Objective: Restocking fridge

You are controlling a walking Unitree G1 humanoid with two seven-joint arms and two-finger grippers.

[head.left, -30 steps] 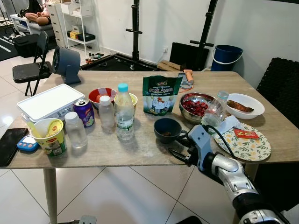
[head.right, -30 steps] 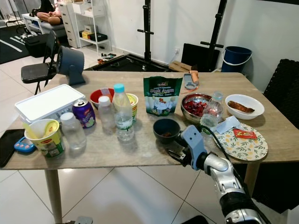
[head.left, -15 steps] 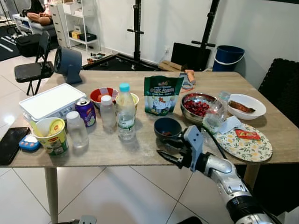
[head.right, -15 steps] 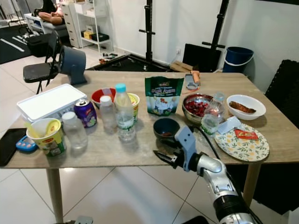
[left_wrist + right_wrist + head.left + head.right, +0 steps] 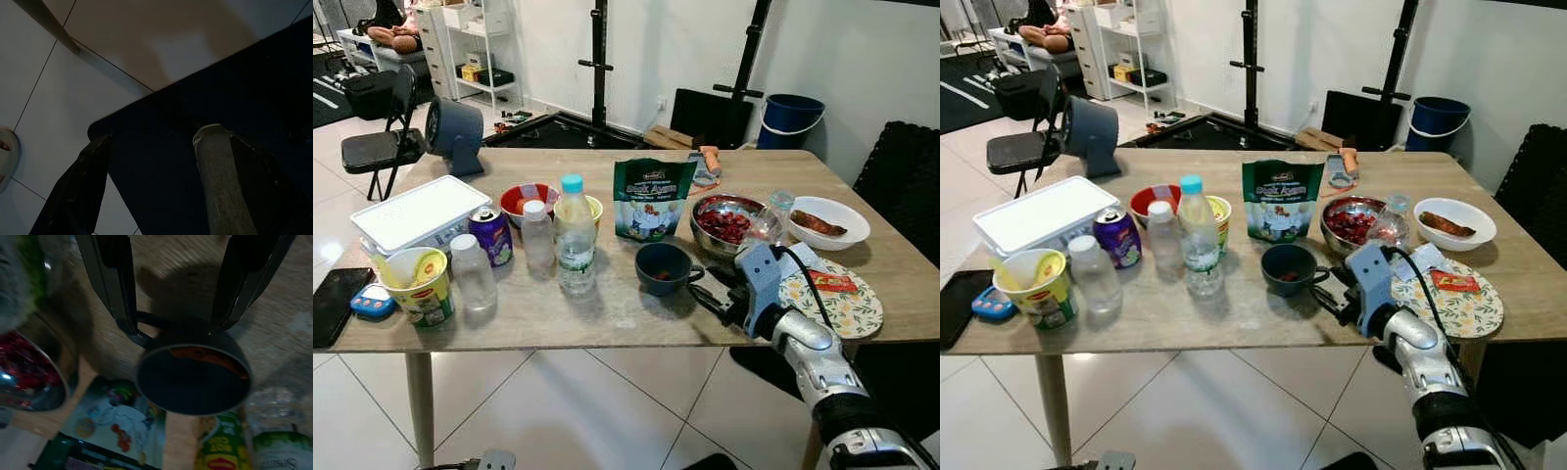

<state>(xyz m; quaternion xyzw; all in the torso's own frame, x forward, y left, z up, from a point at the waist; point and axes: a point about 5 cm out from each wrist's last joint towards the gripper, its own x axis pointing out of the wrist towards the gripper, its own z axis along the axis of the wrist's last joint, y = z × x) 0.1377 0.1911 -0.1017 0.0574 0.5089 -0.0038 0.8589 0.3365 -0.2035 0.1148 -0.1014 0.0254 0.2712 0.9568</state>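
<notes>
One dark blue cup (image 5: 662, 266) sits near the front edge of our bench (image 5: 607, 313), its handle turned toward our right tool (image 5: 709, 290). That tool's two black fingers (image 5: 115, 284) are spread wide, one on each side of the handle; we cannot tell whether either one touches it. The cup holds a reddish smear against its inner wall. Behind it stands a green snack pouch (image 5: 653, 199), upright, and to its right a steel bowl of red food (image 5: 725, 224). A clear water bottle with a blue cap (image 5: 574, 235) stands to the cup's left, with a smaller white-capped bottle (image 5: 537, 238) just beside it. Our floral plate (image 5: 842, 305) lies to the right of the tool. Our left tool (image 5: 171, 191) hangs low over the tiled floor (image 5: 44, 98), fingers apart and holding nothing.
</notes>
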